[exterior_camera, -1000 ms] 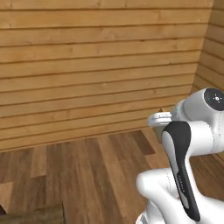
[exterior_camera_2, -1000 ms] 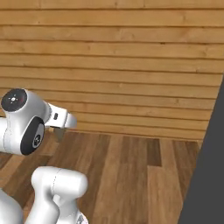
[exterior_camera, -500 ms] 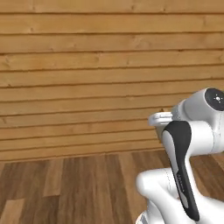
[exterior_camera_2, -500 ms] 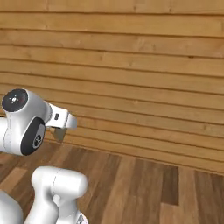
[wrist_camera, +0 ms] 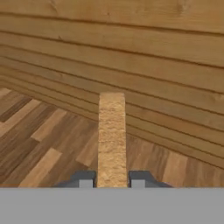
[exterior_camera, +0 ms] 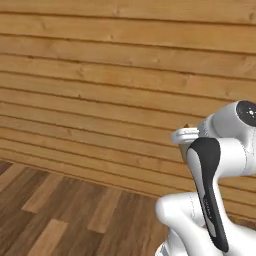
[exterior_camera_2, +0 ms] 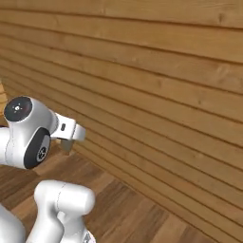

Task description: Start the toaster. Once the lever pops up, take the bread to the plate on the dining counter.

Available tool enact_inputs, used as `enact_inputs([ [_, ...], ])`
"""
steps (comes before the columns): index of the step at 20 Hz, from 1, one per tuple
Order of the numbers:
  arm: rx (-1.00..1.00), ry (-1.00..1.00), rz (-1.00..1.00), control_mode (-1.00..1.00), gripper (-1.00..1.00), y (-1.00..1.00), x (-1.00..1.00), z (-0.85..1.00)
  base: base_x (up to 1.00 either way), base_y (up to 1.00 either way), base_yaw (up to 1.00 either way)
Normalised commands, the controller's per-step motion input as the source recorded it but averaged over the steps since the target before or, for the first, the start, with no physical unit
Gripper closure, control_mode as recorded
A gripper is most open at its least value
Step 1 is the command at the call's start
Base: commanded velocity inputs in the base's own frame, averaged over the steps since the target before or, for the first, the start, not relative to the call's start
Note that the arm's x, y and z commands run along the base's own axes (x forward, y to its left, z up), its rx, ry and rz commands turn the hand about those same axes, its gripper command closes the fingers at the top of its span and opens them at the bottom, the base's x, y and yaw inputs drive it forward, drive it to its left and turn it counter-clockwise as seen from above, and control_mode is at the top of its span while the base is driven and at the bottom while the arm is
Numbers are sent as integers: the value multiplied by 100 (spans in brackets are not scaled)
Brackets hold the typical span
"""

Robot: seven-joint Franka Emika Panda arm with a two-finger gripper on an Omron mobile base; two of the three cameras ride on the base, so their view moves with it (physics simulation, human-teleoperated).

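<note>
Evidently the fingers (wrist_camera: 85, 179) pinch the bread (wrist_camera: 112, 139) edge-on.

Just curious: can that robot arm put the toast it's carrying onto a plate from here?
Probably not yet. The jaws grip the bread edge-on, but ahead are the plank wall and wood floor.

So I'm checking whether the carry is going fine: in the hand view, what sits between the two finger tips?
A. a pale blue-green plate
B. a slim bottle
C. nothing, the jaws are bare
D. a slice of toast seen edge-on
D: in the hand view the bread stands edge-on as a tan strip, clamped by the gripper, with the plank wall and wood floor behind.
</note>
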Motion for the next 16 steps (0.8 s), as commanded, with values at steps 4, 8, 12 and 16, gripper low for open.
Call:
enact_inputs([
  [4,0,0,0,100,100,0,0,0,100,0,76],
  [8,0,0,0,100,100,0,0,0,100,0,74],
  [12,0,0,0,100,100,0,0,0,100,0,68],
  [16,0,0,0,100,100,0,0,0,100,0,61],
])
